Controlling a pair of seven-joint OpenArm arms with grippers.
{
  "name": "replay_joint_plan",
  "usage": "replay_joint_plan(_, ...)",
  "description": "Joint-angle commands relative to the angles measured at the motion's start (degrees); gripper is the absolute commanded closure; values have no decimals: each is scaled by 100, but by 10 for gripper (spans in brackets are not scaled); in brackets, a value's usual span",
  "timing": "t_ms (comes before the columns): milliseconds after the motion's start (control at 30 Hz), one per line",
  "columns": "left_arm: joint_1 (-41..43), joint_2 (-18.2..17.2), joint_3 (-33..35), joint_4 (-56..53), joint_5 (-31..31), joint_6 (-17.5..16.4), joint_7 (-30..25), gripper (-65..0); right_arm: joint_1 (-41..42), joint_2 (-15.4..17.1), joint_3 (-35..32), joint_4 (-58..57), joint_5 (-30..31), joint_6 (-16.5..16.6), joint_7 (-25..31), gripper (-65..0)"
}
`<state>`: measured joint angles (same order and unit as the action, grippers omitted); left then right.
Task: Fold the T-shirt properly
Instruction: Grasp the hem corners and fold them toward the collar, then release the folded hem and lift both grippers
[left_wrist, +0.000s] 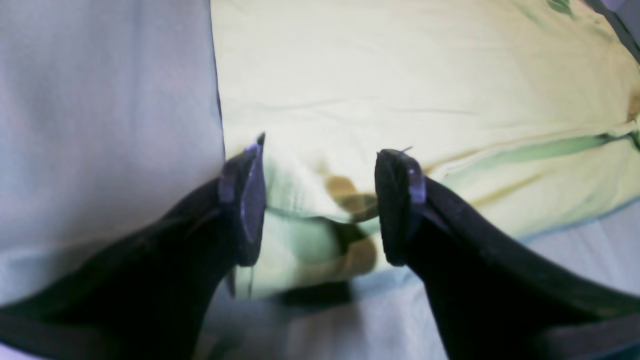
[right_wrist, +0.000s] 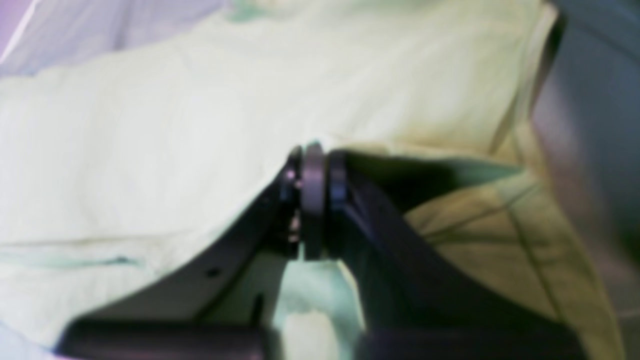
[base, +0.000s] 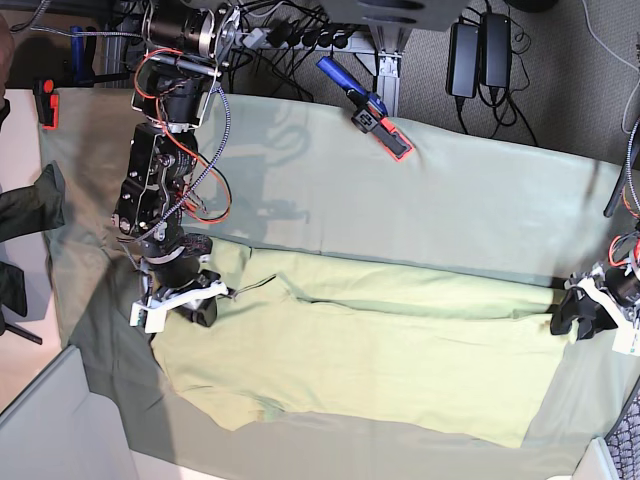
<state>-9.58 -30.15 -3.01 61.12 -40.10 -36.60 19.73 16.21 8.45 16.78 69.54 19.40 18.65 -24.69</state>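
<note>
Left wrist view: the left gripper (left_wrist: 320, 200) stands open astride a corner of the pale yellow-green T-shirt (left_wrist: 400, 90).

Right wrist view: the right gripper (right_wrist: 312, 200) looks clamped on a T-shirt (right_wrist: 150, 125) edge, though blurred.

Base view: the T-shirt (base: 380, 350) lies flat on the grey-green table cloth (base: 450, 200). It looks soft, light and limp, best pinched at corners. Cables and power bricks (base: 478, 55) lie beyond the cloth.

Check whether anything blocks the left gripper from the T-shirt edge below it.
Nothing visible does. The left gripper is open, its fingers straddling the corner of the T-shirt with only cloth between them. The right gripper is already shut on the T-shirt.
</note>
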Motion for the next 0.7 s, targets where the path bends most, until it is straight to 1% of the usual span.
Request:
replay_joint_plan(0, -175, -114, -33, 72, -96, 87, -103, -375, 153, 57, 2, 105, 74, 114, 138, -222)
replay_joint_plan(33, -203, -116, -33, 72, -96, 138, -103, -376, 153, 55, 2, 105, 79, 114, 138, -312)
replay_joint_plan(67, -236, -116, -33, 72, -96, 149, -103, -376, 153, 55, 2, 105, 85, 114, 136, -381)
replay_joint_plan(100, -260, -118, -33, 72, -98, 149, -96, -376, 153, 57, 2, 107, 155, 114, 136, -421)
replay_joint_plan(133, -286, -120, -33, 74, -101, 149, -76, -376, 153, 57, 2, 114, 256, 114, 136, -431)
replay_joint_plan(200, -352, -136, -33, 74, -105, 151, -55, -376, 153, 57, 2, 160, 417, 116, 133, -430)
replay_joint_plan(333, -472, -168, -76, 74, -120, 170, -4, -376, 151, 59, 87, 444, 391, 118, 118, -430)
replay_joint_plan(367, -472, -181, -118, 79, -142, 168, 55, -376, 151, 61, 166, 542, 393, 120, 42, -430)
replay_joint_plan(433, -470, -199, -232, 92, -363, 168, 400, -376, 151, 61, 417, 765, 393, 122, -247, -430)
replay_joint_plan(567, -457, -208, -713, 92, -887, 166, 1467, -376, 107, 133, 1161, 1154, 396, 118, -1043, -430)
replay_joint_plan(600, -442, -208, -850, 92, -1025, 164, 1635, -376, 92, 164, 1377, 1200, 396, 118, -1231, -430)
replay_joint_plan(667, -358, -216, -1073, 92, -1209, 160, 1718, -376, 2, 227, 1786, 1235, 520, 114, -1478, -430)
